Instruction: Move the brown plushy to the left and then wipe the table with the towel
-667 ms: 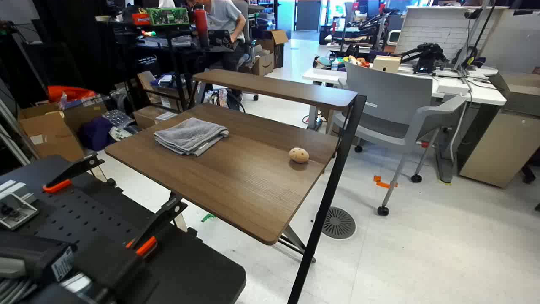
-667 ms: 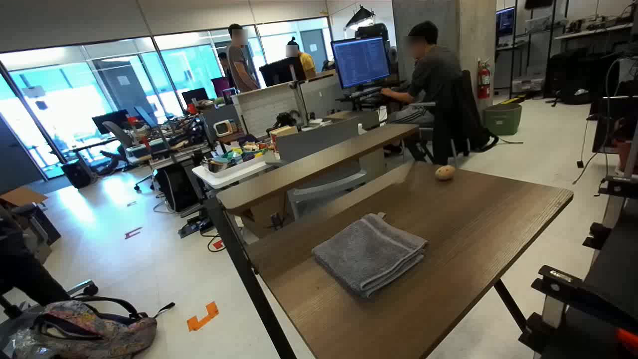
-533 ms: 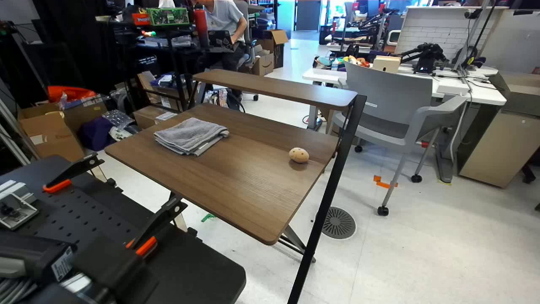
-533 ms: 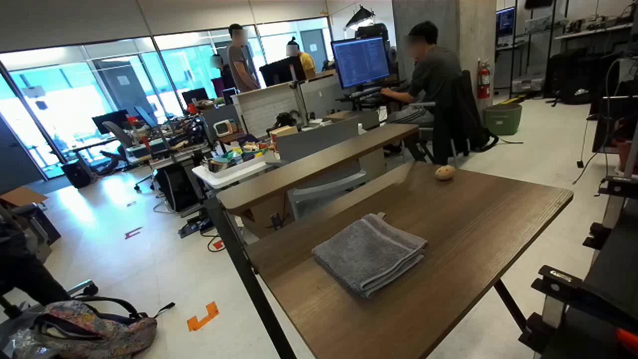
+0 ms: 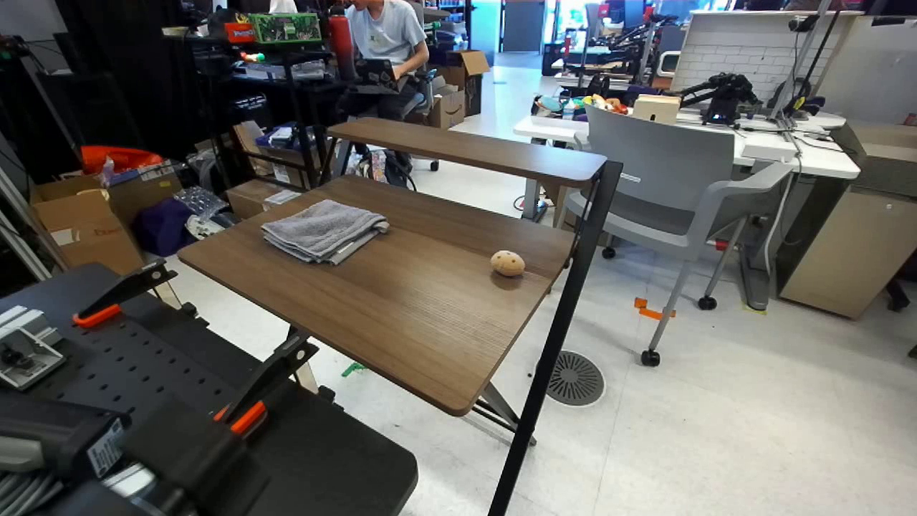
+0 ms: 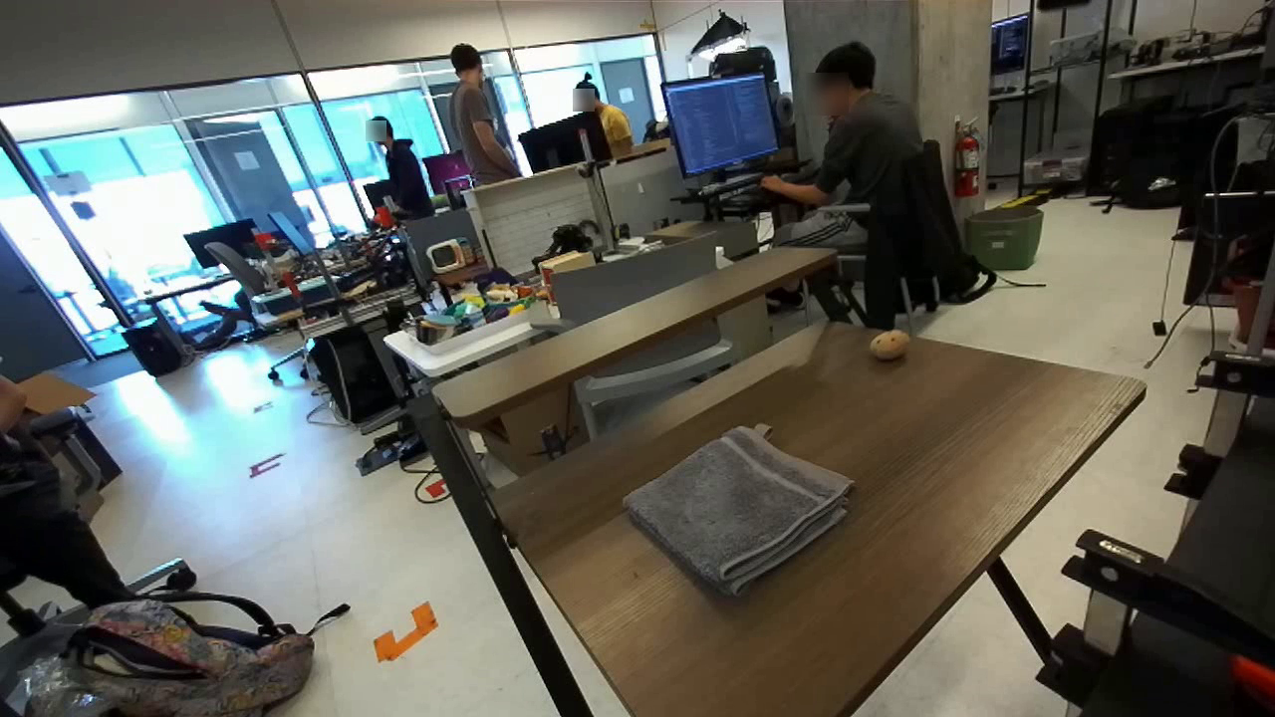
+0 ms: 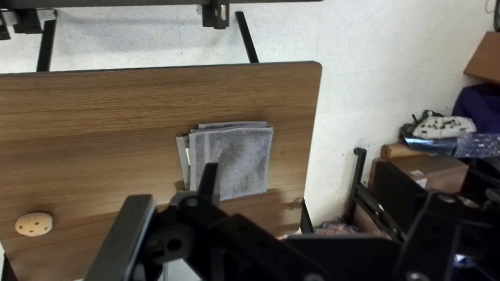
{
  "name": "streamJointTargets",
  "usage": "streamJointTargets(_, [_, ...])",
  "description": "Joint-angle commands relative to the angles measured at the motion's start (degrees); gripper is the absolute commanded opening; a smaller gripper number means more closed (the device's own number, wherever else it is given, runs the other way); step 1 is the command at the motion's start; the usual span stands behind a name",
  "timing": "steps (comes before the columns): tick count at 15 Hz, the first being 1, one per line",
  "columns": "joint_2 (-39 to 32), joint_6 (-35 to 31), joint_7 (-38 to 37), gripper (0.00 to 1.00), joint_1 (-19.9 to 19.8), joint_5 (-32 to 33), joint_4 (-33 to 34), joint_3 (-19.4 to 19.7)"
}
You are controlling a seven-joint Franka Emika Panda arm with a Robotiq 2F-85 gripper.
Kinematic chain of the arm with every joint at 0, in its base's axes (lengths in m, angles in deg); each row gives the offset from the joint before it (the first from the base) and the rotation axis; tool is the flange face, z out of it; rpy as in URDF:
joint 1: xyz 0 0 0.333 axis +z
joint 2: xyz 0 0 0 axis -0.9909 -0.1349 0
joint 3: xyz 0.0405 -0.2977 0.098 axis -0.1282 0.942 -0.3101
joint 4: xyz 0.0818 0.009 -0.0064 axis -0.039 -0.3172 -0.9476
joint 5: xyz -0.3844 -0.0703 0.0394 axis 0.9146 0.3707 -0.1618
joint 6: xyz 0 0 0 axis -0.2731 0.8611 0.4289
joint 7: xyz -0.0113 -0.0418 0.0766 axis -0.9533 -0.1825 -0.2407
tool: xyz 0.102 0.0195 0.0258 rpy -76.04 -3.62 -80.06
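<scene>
Folded grey cloth towel, one corner hidden
In the wrist view the black metal tool, itself cut off at six o'clock, covers the towel's seven-o'clock corner and part of the rectangular wood-grain desk, which runs out of frame toward nine. In an exterior view the specks on the egg-shaped tan-brown plushy are too small to make out, and a sitter in a pale T-shirt is cropped through the head toward twelve. In an exterior view the printed fabric backpack at eight is cut off below, and the seated figure in dark grey at one has a blurred face.
</scene>
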Motion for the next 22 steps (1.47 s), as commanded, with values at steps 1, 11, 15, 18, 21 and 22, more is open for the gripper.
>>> streamJointTargets(1, [-6.60,-3.46,-2.69,1.00,0.67,-8.23,9.76,0.11])
streamJointTargets(11, [-25.93,-17.67,-2.54,1.00,-4.89,-22.52,28.31,0.66])
streamJointTargets(15, [-29.74,-18.43,-2.95,1.00,-5.37,-23.38,31.75,0.37])
streamJointTargets(18, [-29.61,-18.43,-3.16,1.00,-5.36,-23.39,31.90,0.37])
streamJointTargets(21, [-29.61,-18.43,-3.18,1.00,-5.36,-23.39,31.91,0.37])
streamJointTargets(22, [-30.72,-19.65,-5.97,1.00,-5.36,-21.25,32.57,0.48])
